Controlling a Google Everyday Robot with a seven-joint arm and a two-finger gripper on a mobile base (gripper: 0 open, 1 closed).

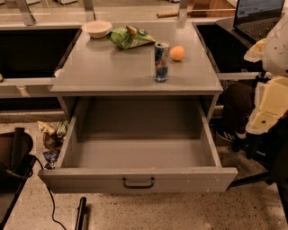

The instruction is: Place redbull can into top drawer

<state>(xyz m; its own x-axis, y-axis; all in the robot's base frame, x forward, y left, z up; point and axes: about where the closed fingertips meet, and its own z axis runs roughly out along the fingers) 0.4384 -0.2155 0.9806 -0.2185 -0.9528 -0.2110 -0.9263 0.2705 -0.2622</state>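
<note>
Redbull can (161, 61) upright; gripper (257, 137) far right

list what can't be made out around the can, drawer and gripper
Camera view:
- gripper: at the right edge beside the open top drawer; the frame edge cuts it off.
- redbull can: label print too small to read.
- floor litter: partly hidden behind the drawer's left side.
- laptop: cut off by the top-right corner.

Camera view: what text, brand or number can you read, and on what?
Can: red and blue print, too blurred to read.
Snack bag: print unreadable.
Laptop screen: lines too small to read.
Drawer: no text.
End effector, at the right edge beside the drawer: no text visible.
</note>
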